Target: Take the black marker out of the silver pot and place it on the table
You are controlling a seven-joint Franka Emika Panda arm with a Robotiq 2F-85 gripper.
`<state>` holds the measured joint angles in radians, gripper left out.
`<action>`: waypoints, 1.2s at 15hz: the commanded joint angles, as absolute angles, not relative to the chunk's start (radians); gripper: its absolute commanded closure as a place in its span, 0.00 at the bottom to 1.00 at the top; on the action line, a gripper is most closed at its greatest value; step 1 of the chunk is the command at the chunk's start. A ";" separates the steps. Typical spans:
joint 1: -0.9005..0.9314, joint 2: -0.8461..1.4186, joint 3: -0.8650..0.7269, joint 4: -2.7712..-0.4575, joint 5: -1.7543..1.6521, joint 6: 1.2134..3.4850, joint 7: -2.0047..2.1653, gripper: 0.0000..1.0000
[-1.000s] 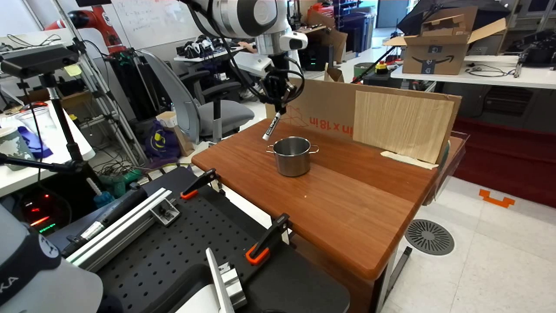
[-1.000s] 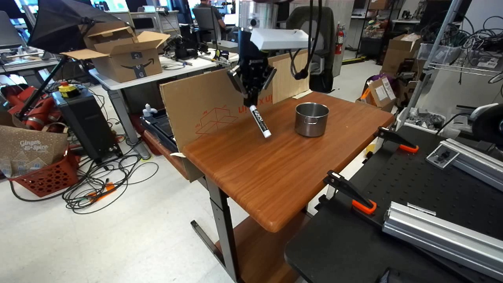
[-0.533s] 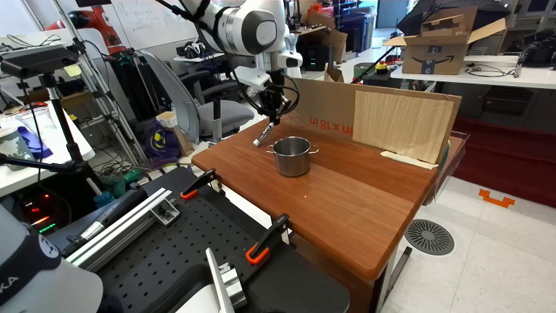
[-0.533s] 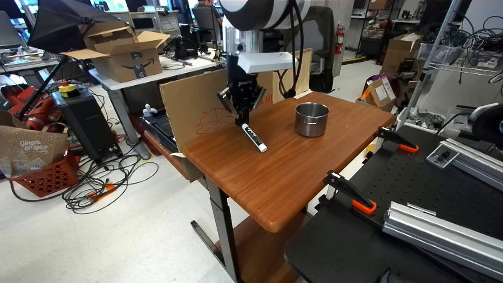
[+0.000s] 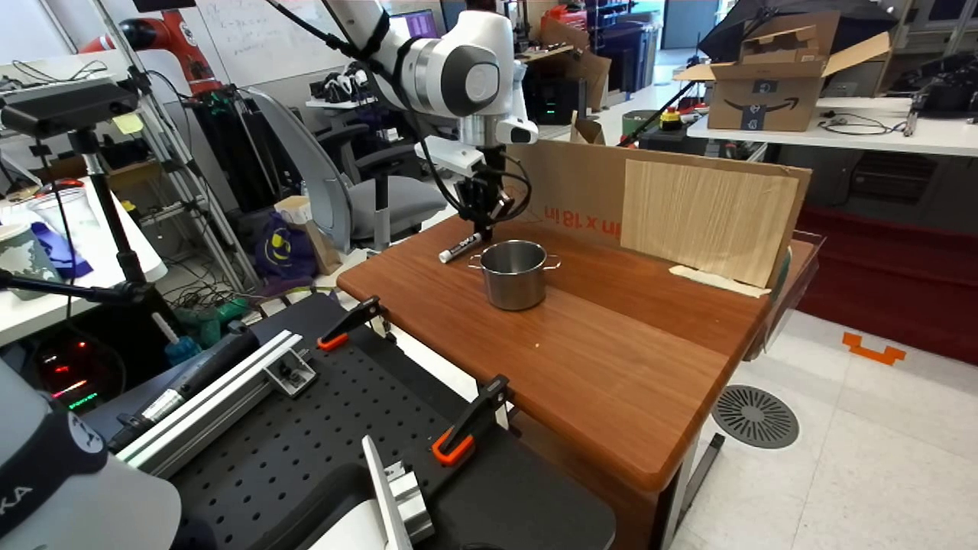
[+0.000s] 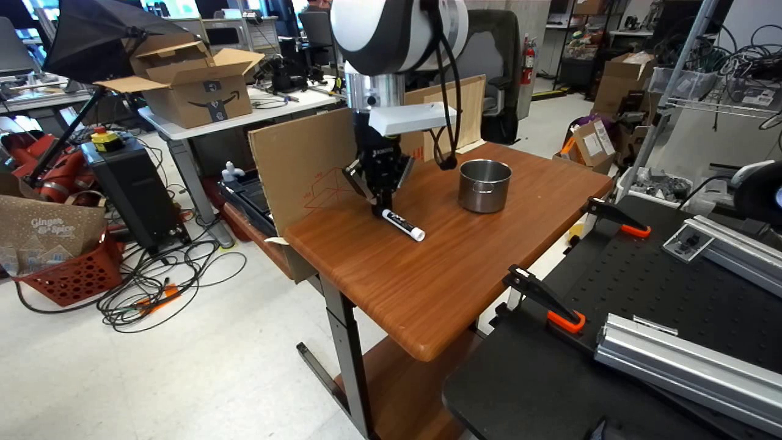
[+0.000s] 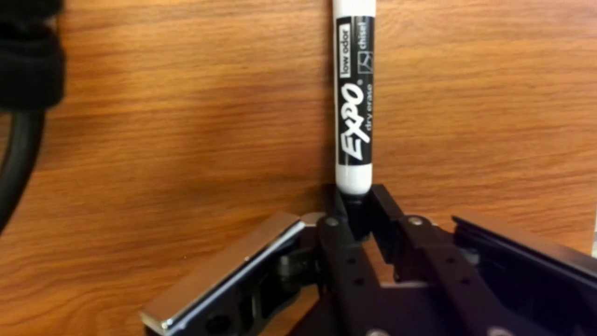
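The black marker is a pen with a black label and white ends; it shows in both exterior views (image 5: 460,248) (image 6: 403,225) and in the wrist view (image 7: 354,93). My gripper (image 7: 356,205) is shut on its dark cap end, which the fingers partly hide. The gripper also shows in both exterior views (image 5: 482,231) (image 6: 381,209). The marker lies nearly flat at the table top (image 6: 379,269); I cannot tell if its whole length touches. The silver pot (image 5: 516,281) (image 6: 484,190) stands upright on the table, beside the marker and apart from it.
A cardboard panel (image 5: 569,172) stands along the table's far edge, behind the gripper. The black perforated bench (image 5: 351,428) with clamps (image 5: 474,420) adjoins the near side. A cable (image 7: 21,154) hangs at the left of the wrist view.
The gripper has come down to the table with the marker in its fingers. The marker has tipped from steeply slanted to nearly flat. The pot has not moved.
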<state>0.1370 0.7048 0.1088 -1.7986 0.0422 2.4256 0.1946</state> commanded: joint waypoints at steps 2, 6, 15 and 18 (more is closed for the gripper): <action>0.142 0.748 0.098 -1.717 0.058 2.328 0.178 0.95; 0.135 0.759 0.097 -1.689 0.060 2.270 0.165 0.41; 0.137 0.750 0.095 -1.665 0.059 2.214 0.162 0.00; 0.147 0.727 0.090 -1.662 0.049 2.211 0.171 0.00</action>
